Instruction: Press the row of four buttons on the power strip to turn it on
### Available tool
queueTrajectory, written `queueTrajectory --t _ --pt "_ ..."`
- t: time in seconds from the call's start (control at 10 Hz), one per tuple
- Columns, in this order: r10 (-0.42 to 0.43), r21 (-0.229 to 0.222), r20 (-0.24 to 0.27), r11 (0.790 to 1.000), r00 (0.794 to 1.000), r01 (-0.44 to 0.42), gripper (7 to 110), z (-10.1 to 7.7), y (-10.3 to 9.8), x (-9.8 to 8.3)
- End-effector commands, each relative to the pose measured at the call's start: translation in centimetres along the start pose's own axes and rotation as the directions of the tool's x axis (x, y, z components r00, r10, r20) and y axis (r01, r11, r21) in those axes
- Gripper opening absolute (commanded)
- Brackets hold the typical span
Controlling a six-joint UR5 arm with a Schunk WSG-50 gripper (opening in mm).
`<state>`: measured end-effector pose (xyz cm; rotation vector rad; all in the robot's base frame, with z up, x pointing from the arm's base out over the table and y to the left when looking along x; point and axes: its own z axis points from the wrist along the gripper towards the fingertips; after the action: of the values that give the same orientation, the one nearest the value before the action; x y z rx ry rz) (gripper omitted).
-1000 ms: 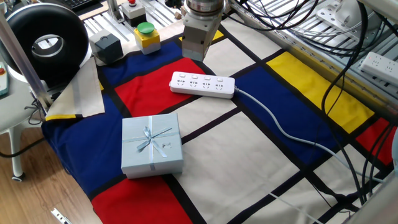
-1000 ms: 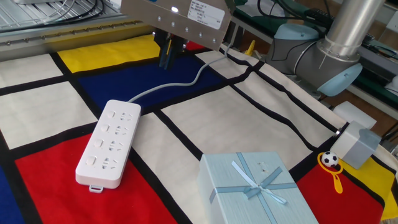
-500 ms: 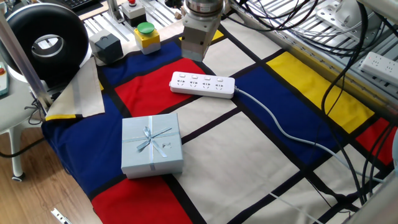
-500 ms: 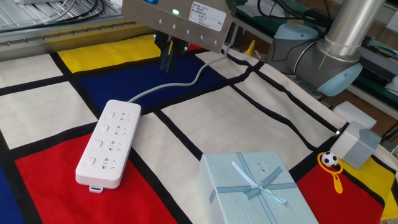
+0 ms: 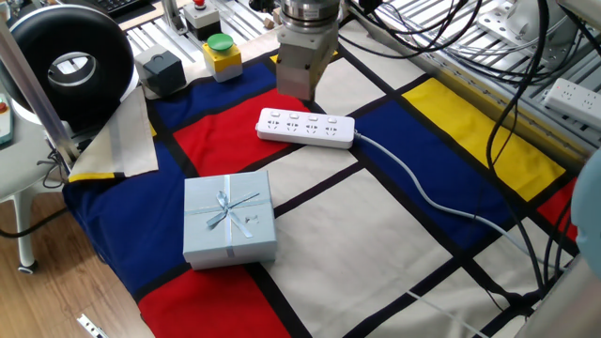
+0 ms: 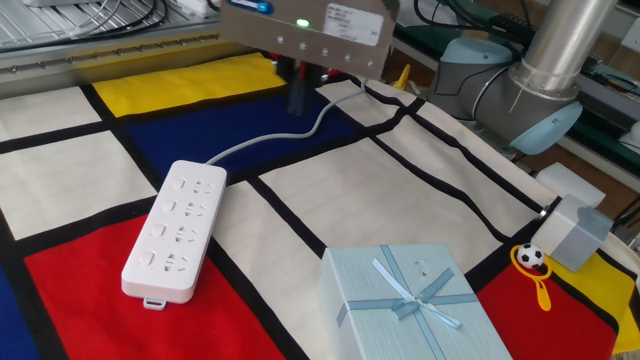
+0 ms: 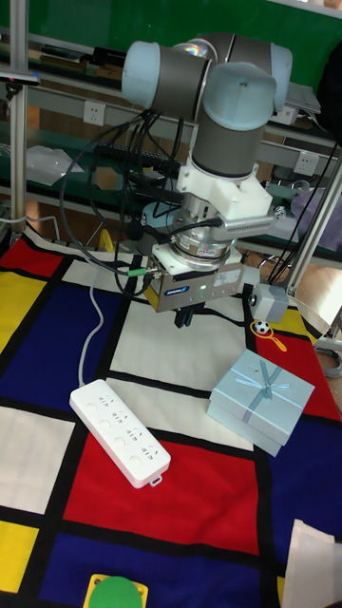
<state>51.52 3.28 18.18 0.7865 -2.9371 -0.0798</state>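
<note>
Claw tips indistinct, power strip untouched

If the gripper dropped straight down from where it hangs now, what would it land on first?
Probably the bare colour-block tablecloth beside the pale grey cable, not the long white power strip; the gripper hangs off its cable end, though depth is uncertain.

The gripper shifted slightly down in the other fixed view; in one fixed view it edged slightly right.
</note>
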Motion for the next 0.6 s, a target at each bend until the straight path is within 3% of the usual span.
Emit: queueTrajectory --t 0.0,0.5 --pt "-0.018 -0.013 -0.014 1.0 1.0 0.018 22 -0.01 0.28 0.4" --pt "-0.027 -0.013 -0.003 1.0 1.0 0.027 22 -0.03 0.3 0.14"
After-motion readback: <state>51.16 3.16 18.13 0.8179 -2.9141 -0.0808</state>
